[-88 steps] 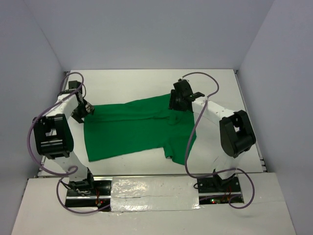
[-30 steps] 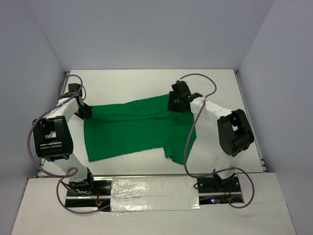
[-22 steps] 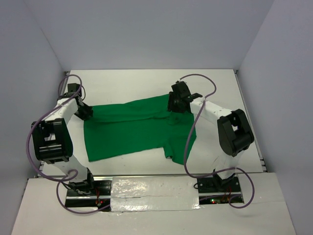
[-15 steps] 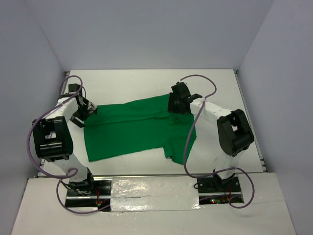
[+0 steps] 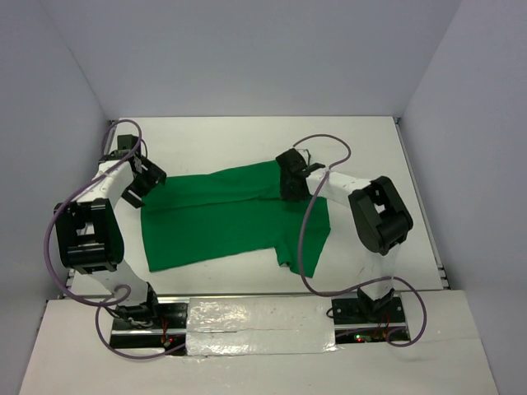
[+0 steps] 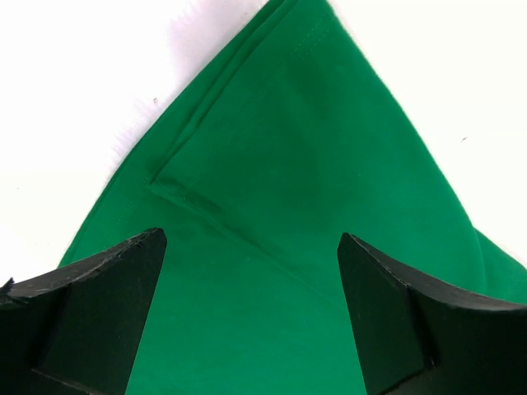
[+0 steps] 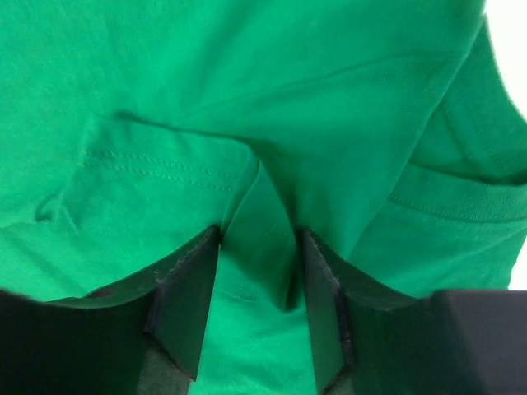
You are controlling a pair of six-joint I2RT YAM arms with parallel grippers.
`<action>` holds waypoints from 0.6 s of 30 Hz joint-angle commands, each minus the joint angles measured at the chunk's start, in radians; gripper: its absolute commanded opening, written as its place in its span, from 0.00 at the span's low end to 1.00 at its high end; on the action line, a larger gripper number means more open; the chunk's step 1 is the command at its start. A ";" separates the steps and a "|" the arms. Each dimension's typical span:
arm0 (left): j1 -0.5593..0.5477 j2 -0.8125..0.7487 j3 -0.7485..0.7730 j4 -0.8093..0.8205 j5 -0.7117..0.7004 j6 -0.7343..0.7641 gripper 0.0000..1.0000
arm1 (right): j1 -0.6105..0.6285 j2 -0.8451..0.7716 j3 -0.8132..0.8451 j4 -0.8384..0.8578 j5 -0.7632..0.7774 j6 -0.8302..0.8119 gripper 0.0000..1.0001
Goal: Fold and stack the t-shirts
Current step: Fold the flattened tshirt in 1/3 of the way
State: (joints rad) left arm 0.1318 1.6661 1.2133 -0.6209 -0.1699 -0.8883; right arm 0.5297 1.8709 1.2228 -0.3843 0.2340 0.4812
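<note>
The bright green t-shirt (image 5: 222, 218) lies spread and partly folded on the white table. My left gripper (image 5: 151, 176) hangs over its far left corner. In the left wrist view it (image 6: 251, 240) is open, its fingers wide apart above the cloth (image 6: 288, 164), which runs to a point with a diagonal hem. My right gripper (image 5: 288, 184) is at the shirt's far right part. In the right wrist view it (image 7: 259, 239) is closing on a raised fold of the green cloth (image 7: 247, 82), with a stitched hem and a ribbed edge nearby.
The white table (image 5: 247, 140) is boxed in by grey walls on the left, back and right. Purple cables (image 5: 325, 144) loop over both arms. A strip of foil tape (image 5: 255, 317) runs along the near edge between the arm bases.
My left gripper has stayed over the shirt's far left corner. My right gripper has shifted nearer, with the cloth in it.
</note>
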 commanded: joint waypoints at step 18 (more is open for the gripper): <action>-0.009 -0.019 -0.028 0.004 0.004 0.035 0.99 | 0.075 -0.309 -0.183 -0.113 0.303 -0.055 0.51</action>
State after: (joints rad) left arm 0.1272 1.6661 1.1999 -0.6209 -0.1699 -0.8665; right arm 0.5945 1.5951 1.0840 -0.4320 0.4587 0.4465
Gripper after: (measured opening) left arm 0.990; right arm 0.478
